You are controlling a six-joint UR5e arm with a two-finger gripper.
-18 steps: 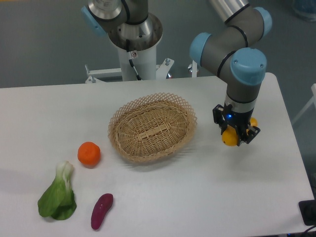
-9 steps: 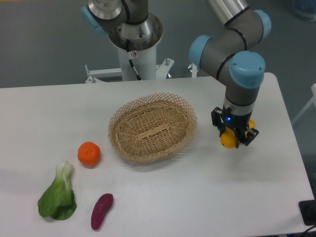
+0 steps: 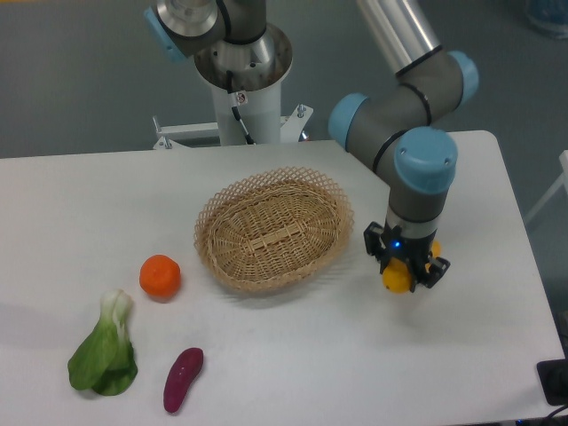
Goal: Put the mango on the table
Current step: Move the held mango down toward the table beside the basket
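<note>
The yellow-orange mango (image 3: 397, 277) sits between the black fingers of my gripper (image 3: 404, 272), which is shut on it. It hangs low over the white table (image 3: 293, 355), just right of the wicker basket (image 3: 273, 228). The mango does not touch the tabletop. The gripper body hides most of the fruit.
A round orange fruit (image 3: 160, 275) lies left of the basket. A green leafy vegetable (image 3: 105, 348) and a purple sweet potato (image 3: 183, 379) lie near the front left. The table's right edge (image 3: 532, 266) is near the arm.
The gripper has moved left and down toward the table front with the mango, ending closer to the basket's right rim and lower over the tabletop.
</note>
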